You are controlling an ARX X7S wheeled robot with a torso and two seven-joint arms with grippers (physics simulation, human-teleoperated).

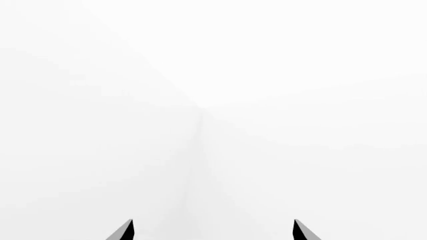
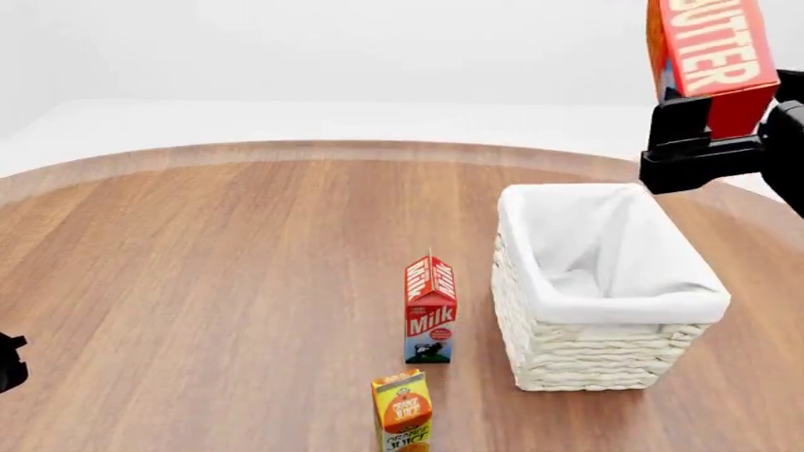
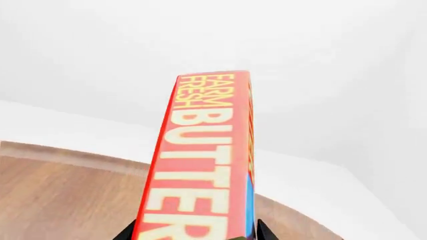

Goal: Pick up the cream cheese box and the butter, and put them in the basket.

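My right gripper (image 2: 718,122) is shut on the butter (image 2: 707,52), a red-orange box with yellow lettering, held upright high above the far right rim of the basket (image 2: 590,363). In the right wrist view the butter (image 3: 200,165) stands up between the two black fingertips (image 3: 261,231). The basket is cream-white wicker with a white cloth lining and shows nothing inside. The cream cheese box is out of view. My left gripper (image 1: 213,230) is open and empty, facing plain white; in the head view only a dark bit of the left arm (image 2: 10,361) shows at the left edge.
A red milk carton (image 2: 430,311) stands just left of the basket. An orange juice carton (image 2: 402,411) stands in front of it at the bottom edge. The round wooden table (image 2: 201,273) stretches bare to the left.
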